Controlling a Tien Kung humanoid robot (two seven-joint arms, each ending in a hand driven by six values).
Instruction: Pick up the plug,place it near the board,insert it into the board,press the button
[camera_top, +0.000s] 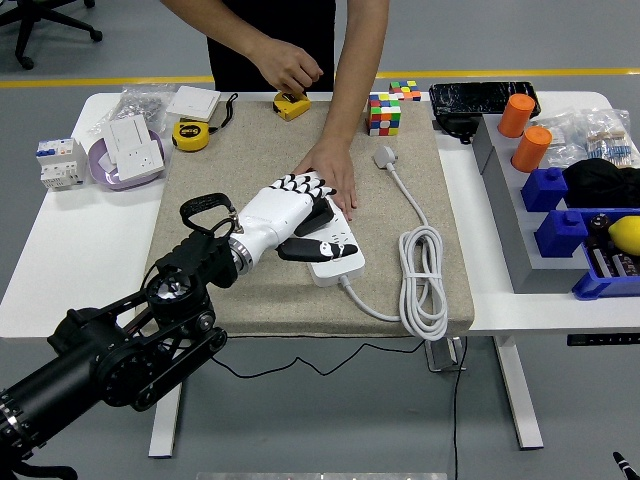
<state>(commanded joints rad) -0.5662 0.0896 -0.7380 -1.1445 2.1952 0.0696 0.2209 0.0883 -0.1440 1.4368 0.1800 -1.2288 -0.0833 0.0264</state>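
the plug (316, 217), black, sits on the white board (330, 250), a power strip lying on a tan mat (250, 170) that covers the middle of the white desk (60, 250). the room behind has a grey floor (500, 30) crossed by a yellow line (100, 82), and an office chair base (40, 25) shows at the top left.

the left hand (290, 205), white with black fingertips, lies palm down over the far-left part of the board, fingers stretched out flat and holding nothing; its black thumb (310, 248) rests across the top of the board. the plug is just beside and partly under the fingers, so how deep it sits in the socket cannot be seen. the board's grey cable (425, 275) runs off its near end and coils on the mat to the right.

a person at the far side presses one hand (330, 172) flat on the far end of the board, touching the robot's fingertips; the other hand (290, 70) holds a yellow tape measure (290, 104) at the mat's far edge. a colourful cube (383, 113) stands on the mat beyond the board.
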